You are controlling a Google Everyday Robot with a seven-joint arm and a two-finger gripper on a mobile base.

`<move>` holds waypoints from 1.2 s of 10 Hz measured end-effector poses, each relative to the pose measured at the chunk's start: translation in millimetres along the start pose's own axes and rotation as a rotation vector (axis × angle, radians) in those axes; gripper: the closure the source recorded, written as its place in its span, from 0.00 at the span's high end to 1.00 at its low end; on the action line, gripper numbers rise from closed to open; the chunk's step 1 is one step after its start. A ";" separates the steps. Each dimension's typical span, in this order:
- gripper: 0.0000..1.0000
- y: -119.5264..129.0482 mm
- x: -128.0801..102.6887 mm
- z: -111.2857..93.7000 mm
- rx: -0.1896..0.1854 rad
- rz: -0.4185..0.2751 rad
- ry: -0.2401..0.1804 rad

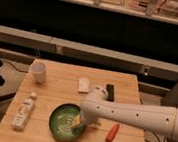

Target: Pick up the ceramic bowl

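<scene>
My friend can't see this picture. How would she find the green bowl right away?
Look at the wooden table. Near the middle of its front edge sits the ceramic bowl, with the robot's gripper at its rim. It is the only round, glossy green thing there, and it is much wider than the white cup.

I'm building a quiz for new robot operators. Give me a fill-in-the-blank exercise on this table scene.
1. The gripper is at the right side of the bowl, whose colour is ____.
2. The cup near the far left corner of the table is ____ in colour.
3. In the picture, the bottle lies to the ____ of the bowl.
4. The orange stick lies on the bowl's ____ side.

Missing words: green; white; left; right.
</scene>
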 end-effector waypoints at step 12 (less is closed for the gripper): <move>0.00 8.8 -0.5 -13.6 0.010 0.002 0.023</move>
